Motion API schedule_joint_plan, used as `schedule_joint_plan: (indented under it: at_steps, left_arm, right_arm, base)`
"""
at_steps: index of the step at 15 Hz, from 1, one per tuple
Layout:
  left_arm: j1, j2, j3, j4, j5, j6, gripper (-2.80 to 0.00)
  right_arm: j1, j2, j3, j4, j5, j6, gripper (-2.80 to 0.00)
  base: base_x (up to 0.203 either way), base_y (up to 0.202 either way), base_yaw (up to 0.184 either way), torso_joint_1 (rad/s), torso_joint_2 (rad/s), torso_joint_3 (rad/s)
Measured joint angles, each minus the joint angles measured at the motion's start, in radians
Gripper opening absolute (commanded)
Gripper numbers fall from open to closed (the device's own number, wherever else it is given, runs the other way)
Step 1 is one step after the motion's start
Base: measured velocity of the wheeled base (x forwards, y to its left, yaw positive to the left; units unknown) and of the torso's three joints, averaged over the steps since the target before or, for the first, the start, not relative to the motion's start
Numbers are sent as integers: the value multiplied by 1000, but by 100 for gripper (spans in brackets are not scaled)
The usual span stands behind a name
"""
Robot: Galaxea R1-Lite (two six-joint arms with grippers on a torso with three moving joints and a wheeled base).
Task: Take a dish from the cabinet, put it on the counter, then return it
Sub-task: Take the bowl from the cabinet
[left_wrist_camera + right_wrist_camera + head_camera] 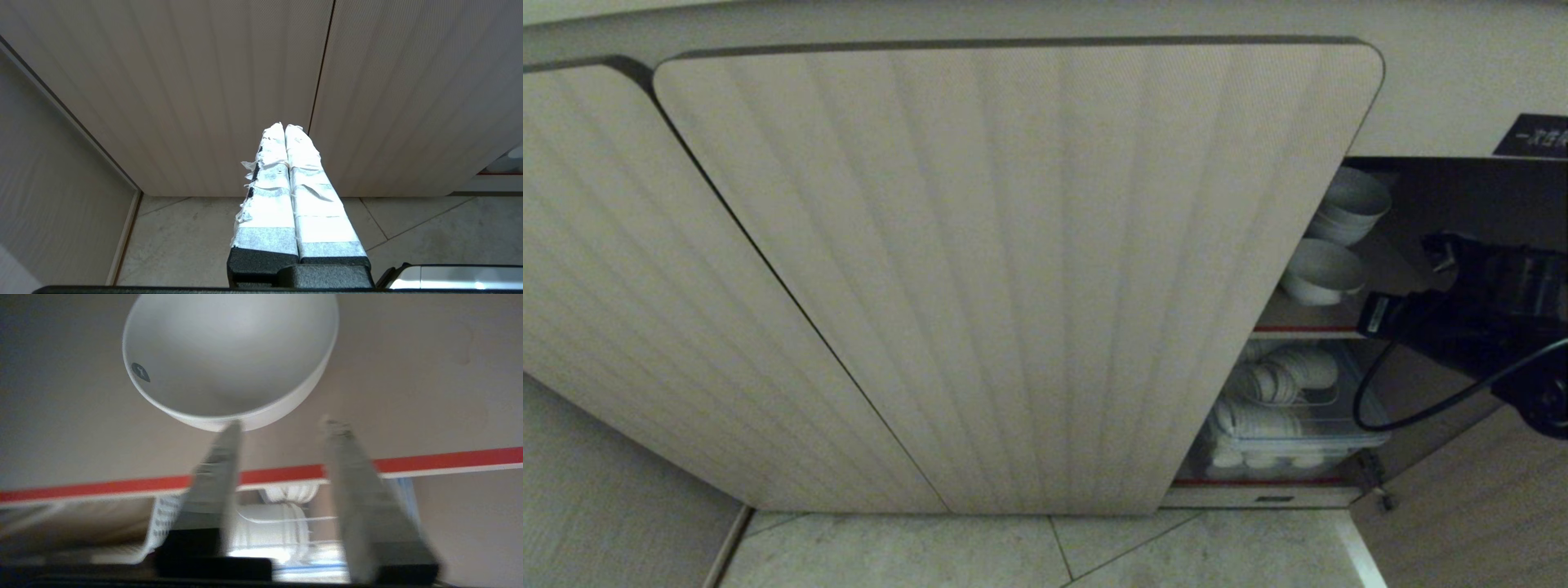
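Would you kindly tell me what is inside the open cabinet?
On the cabinet's upper shelf, a single white bowl sits in front of a stack of bowls. Below, a clear bin holds more white dishes. The door covers the rest.

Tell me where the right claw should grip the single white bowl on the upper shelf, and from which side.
Grip the near rim of the bowl, one finger inside and one outside, coming straight in from the open cabinet front. It sits upright on the red-edged shelf with its thin wall facing the open right claw; the stacked bowls stand behind it.
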Motion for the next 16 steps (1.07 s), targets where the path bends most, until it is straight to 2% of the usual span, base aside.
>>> schedule_joint_plan:
  at_steps: [10, 16]
  left_arm:
    - [0, 0, 0, 0, 0, 0, -280]
    - [0, 0, 0, 0, 0, 0, -280]
  right_arm:
    - [0, -2, -39, 21, 3, 21, 0]
    - [0, -5, -83, 135, 5, 24, 0]
  base:
    - [0, 0, 0, 0, 0, 0]
    - [0, 0, 0, 0, 0, 0]
